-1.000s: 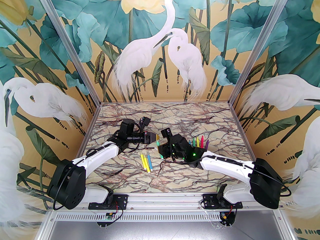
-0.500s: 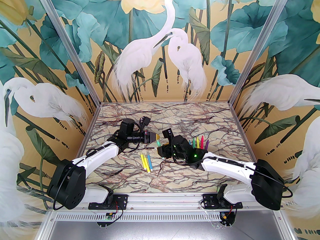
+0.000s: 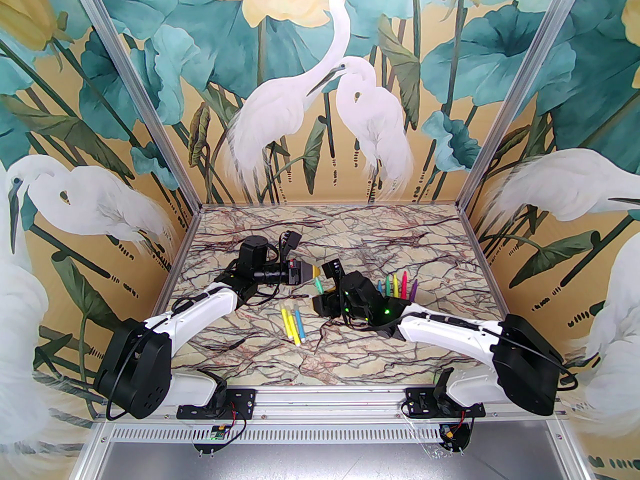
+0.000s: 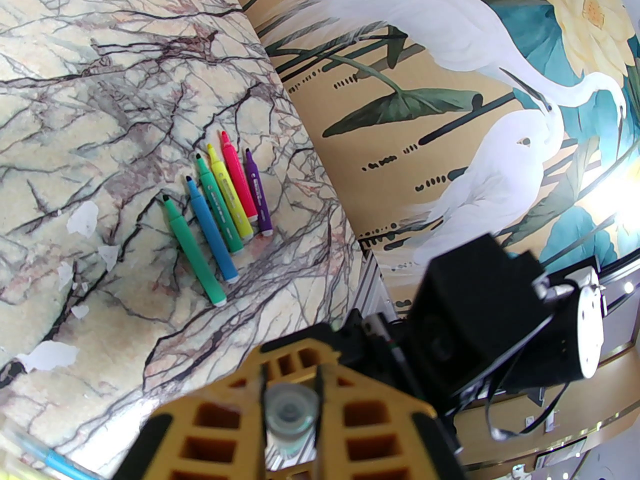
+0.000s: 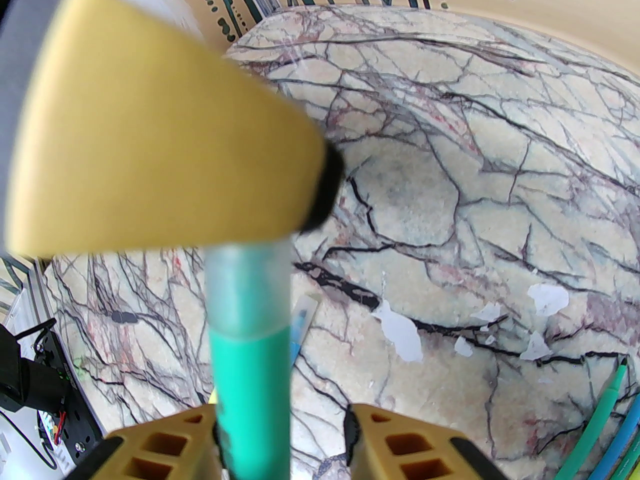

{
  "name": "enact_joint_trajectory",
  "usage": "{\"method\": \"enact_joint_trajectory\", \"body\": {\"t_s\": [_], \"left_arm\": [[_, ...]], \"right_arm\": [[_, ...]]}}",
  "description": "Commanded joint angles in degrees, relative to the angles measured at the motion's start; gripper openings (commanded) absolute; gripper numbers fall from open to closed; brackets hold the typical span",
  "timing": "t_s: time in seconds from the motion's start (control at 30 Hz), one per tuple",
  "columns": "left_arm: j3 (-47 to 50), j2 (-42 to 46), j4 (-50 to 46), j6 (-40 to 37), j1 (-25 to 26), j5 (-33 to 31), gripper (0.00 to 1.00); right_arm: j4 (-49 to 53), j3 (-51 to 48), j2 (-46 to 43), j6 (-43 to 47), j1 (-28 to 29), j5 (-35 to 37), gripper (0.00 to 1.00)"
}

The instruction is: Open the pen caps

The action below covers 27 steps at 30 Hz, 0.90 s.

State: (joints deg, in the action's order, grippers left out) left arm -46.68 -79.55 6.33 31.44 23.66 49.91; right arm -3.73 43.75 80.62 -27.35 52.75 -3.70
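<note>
Left gripper (image 4: 290, 393): clenched on the pen cap (image 5: 248, 288), aloft left of the uncapped row (image 4: 228, 195). Green pen (image 5: 250, 393): cap still seated; long axis spans the two grippers, tip toward the left one. Right gripper (image 5: 282, 420): we note its jaws, clamped a second ago, now parted around the barrel; we judge a regrip comes before pulling.

Robot lab cell: aluminium frame (image 3: 330, 402), heron-mural walls (image 3: 300, 93), marble-print table (image 3: 350, 363), two bolted arms (image 3: 195, 313).
</note>
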Motion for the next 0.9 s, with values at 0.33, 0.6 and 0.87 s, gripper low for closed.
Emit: {"method": "enact_joint_trajectory", "body": {"t_s": [0.33,0.6,0.87], "left_arm": [[-1.49,-0.96,0.45,-0.41,0.34,-0.31,0.09],[-2.36,-0.77,-1.57,-1.19,0.36,-2.69,0.01],[-3.12,-0.61,-2.55,-0.86,0.02,-6.02,0.0]], "right_arm": [[-0.47,0.66,0.42,-0.28,-0.28,-1.19,0.26],[0.31,-0.06,0.15,-0.3,-0.28,-1.3,0.13],[1.33,-1.37,-0.5,-0.33,-0.28,-1.41,0.06]]}}
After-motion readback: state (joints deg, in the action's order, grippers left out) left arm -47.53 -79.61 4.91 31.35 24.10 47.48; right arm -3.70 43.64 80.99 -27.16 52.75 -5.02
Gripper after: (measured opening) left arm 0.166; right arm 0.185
